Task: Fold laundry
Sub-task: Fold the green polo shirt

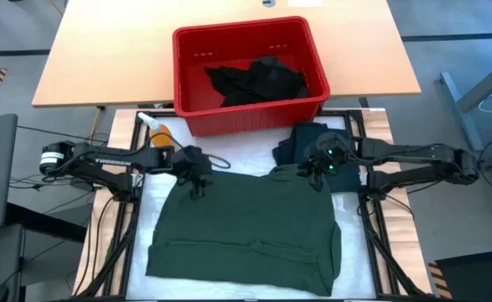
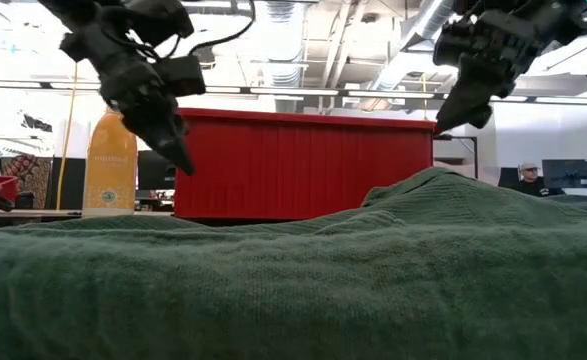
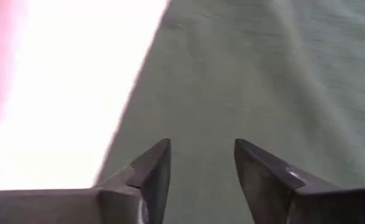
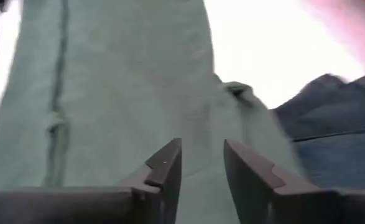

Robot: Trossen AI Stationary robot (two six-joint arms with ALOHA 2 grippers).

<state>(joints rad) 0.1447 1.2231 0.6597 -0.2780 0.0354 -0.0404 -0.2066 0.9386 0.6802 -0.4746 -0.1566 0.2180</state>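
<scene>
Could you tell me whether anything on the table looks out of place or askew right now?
The orange bottle stands on the folding surface beside the red bin, an odd item among laundry. The green shirt lies mostly flat, but its corner under the right claw is bunched up against a folded dark garment.

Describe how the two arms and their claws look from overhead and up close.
Both arms are dark, slim and jointed. The left arm has white lettering on its side and black cables trailing off it; the right arm shows a small green light near its wrist. Each claw, left claw and right claw, has two dark, tapering, wedge-shaped fingers.
</scene>
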